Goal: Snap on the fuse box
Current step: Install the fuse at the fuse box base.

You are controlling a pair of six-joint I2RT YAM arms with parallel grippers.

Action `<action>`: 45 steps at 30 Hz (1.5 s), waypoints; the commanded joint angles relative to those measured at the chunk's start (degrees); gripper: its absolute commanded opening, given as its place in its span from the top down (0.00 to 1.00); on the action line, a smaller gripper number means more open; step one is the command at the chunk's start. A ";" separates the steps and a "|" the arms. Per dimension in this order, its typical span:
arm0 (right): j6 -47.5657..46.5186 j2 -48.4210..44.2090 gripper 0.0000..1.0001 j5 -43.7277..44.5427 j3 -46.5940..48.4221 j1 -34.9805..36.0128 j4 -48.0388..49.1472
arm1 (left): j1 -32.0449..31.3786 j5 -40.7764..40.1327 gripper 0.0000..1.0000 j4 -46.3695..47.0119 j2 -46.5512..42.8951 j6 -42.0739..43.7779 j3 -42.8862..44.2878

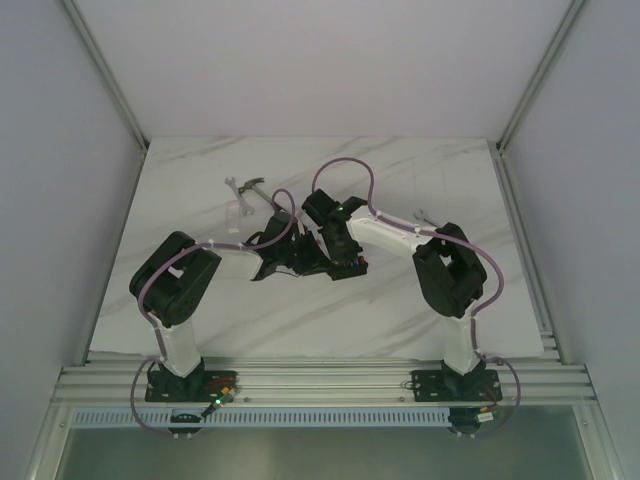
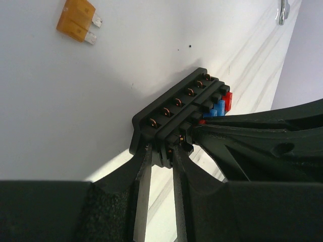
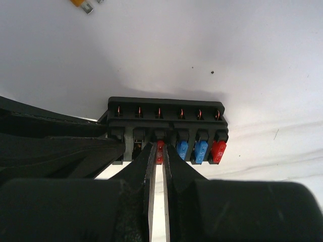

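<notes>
— Left gripper [image 2: 160, 154] clamps 1 end of the fuse box [image 2: 176, 108], near the middle of the table [image 2: 75, 101], between both arms. And the right?
— Right gripper [image 3: 160, 151] is pinched on a red fuse [image 3: 160, 146] in the 3rd slot, beside 2 blue fuses [image 3: 182, 149].
— How will the box handle?
— Light, stiff plastic, I'd judge, and smooth enough to skid. Hold it by its solid end walls, clear of the copper terminals [image 3: 159, 112]. A fuse pushed crooked could bend.
</notes>
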 commanded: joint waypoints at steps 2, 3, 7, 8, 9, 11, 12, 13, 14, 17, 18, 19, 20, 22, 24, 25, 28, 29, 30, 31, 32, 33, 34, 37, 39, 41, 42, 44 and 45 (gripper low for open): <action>-0.03 10.44 1.00 -5.75 -7.03 1.00 1.62 | 0.78 -5.50 0.70 -8.93 4.07 2.18 -2.99; -0.03 11.01 1.00 -6.29 -7.21 1.01 1.91 | 0.80 -5.49 0.70 -8.92 4.08 2.16 -2.96; 0.30 14.14 1.00 -6.14 -8.96 1.01 3.54 | 0.80 -5.60 0.70 -8.67 4.09 2.09 -3.31; 0.25 15.05 1.00 -6.08 -9.51 1.01 3.85 | 0.80 -5.67 0.70 -8.58 4.09 2.08 -3.44; 0.36 15.93 1.00 -5.86 -10.18 1.01 4.47 | 0.80 -5.71 0.70 -8.54 4.09 2.02 -3.57; 0.41 16.86 1.00 -5.37 -10.46 1.01 4.48 | 0.80 -5.58 0.70 -8.41 4.09 2.00 -3.63; 0.22 15.62 1.00 -5.14 -10.43 1.08 4.51 | 0.80 -5.48 0.70 -8.36 3.92 2.00 -3.70; 0.03 13.35 1.00 -5.20 -10.41 1.10 4.88 | 0.80 -5.55 0.70 -8.37 3.68 2.00 -3.85; -0.14 10.82 1.00 -5.39 -10.18 1.06 5.27 | 0.80 -5.70 0.70 -8.28 3.27 2.00 -4.02; -0.51 4.51 0.98 -7.00 -7.76 1.01 4.88 | 0.80 -5.71 0.70 -8.31 2.27 2.04 -4.46; -0.47 2.73 0.93 -7.72 -6.87 1.02 4.66 | 0.80 -5.69 0.70 -8.20 1.87 2.02 -4.58; -0.35 1.15 0.86 -8.27 -5.82 1.00 4.44 | 0.80 -5.82 0.70 -8.23 1.54 2.00 -4.87; -0.11 -0.41 0.81 -8.39 -4.99 1.01 4.24 | 0.78 -5.88 0.70 -8.23 1.06 2.00 -5.02; 0.40 -2.84 0.77 -7.65 -3.47 1.01 3.33 | 0.80 -6.21 0.70 -8.16 0.38 2.09 -5.31; 0.90 -4.68 0.74 -6.82 -2.46 0.66 2.74 | 0.77 -6.20 0.70 -8.18 0.17 2.24 -5.33; 1.08 -5.40 0.71 -7.17 -2.18 0.28 2.75 | 0.79 -6.12 0.70 -8.16 0.15 2.34 -5.13; 1.39 -6.22 0.69 -7.52 -1.32 -0.67 2.69 | 0.84 -5.95 0.70 -8.17 0.43 2.55 -4.75; 1.72 -6.19 0.69 -7.08 -1.13 -0.90 2.56 | 0.80 -5.98 0.70 -8.18 0.40 2.53 -4.72; 1.92 -6.13 0.70 -6.82 -1.00 -1.18 2.32 | 0.80 -5.98 0.70 -8.22 0.32 2.59 -4.70; 2.15 -6.04 0.71 -6.41 -0.91 -1.45 2.18 | 0.80 -5.98 0.70 -8.19 0.32 2.61 -4.66; 2.38 -6.00 0.71 -6.00 -0.79 -1.67 2.09 | 0.79 -5.94 0.70 -8.18 0.39 2.62 -4.63; 2.36 -5.88 0.73 -5.88 -0.74 -1.83 1.99 | 0.77 -5.97 0.70 -8.18 0.46 2.61 -4.52; 2.35 -5.68 0.74 -5.90 -0.70 -1.95 1.89 | 0.79 -5.86 0.70 -8.19 0.60 2.62 -4.43; 2.33 -4.77 0.80 -6.35 -0.58 -2.25 1.41 | 0.80 -5.63 0.70 -8.19 1.12 2.54 -4.27; 2.34 -4.16 0.81 -6.48 -0.72 -2.31 1.25 | 0.80 -5.50 0.70 -8.21 1.14 2.49 -4.26; 2.45 -3.64 0.84 -6.37 -0.90 -2.33 0.98 | 0.80 -5.53 0.70 -8.18 1.22 2.53 -4.17; 2.43 -3.36 0.86 -6.61 -0.97 -2.33 0.94 | 0.80 -5.49 0.70 -8.18 1.29 2.53 -4.12; 2.43 -2.75 0.88 -7.36 -1.05 -2.33 0.62 | 0.80 -5.45 0.70 -8.19 1.39 2.48 -4.17; 2.43 -2.54 0.89 -7.80 -1.16 -2.33 0.55 | 0.75 -5.45 0.70 -8.18 1.40 2.52 -4.11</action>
